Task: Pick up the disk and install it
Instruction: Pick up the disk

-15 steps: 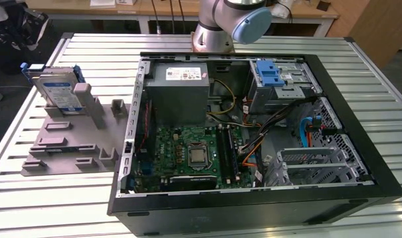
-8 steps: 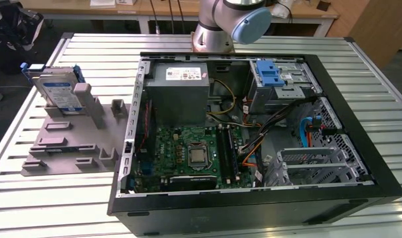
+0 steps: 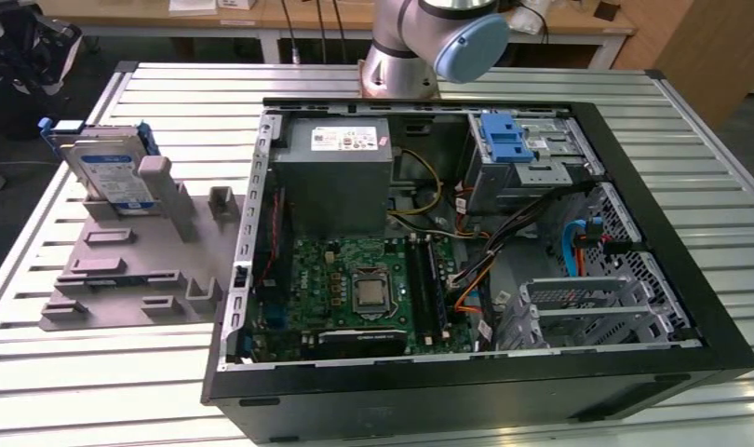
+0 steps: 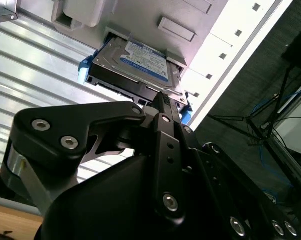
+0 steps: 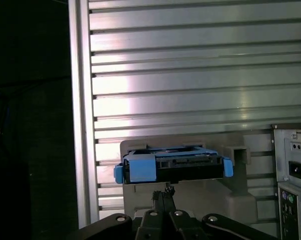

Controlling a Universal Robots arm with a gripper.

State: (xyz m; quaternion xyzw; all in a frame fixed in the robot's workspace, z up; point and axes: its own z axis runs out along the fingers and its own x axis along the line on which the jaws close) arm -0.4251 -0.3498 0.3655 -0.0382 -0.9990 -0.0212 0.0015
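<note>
The disk (image 3: 110,172) stands on edge in a grey holder (image 3: 135,251) on the table, at the exterior view's left. Its white-and-blue label faces out and blue rails run along its edges. In the second wrist view the disk (image 4: 140,62) lies just beyond my gripper (image 4: 163,100), whose black fingers come together in a narrow tip with nothing between them. In the first wrist view the gripper (image 5: 164,192) points at the disk's (image 5: 173,165) connector edge between the blue rail ends, still apart from it.
An open computer case (image 3: 477,382) lies on the slatted metal table (image 3: 104,382), with a grey power-supply box (image 3: 340,172), a motherboard (image 3: 365,289) and a drive cage with a blue latch (image 3: 507,140). The arm's base (image 3: 409,56) stands behind the case. The table edge (image 5: 80,125) runs near the holder.
</note>
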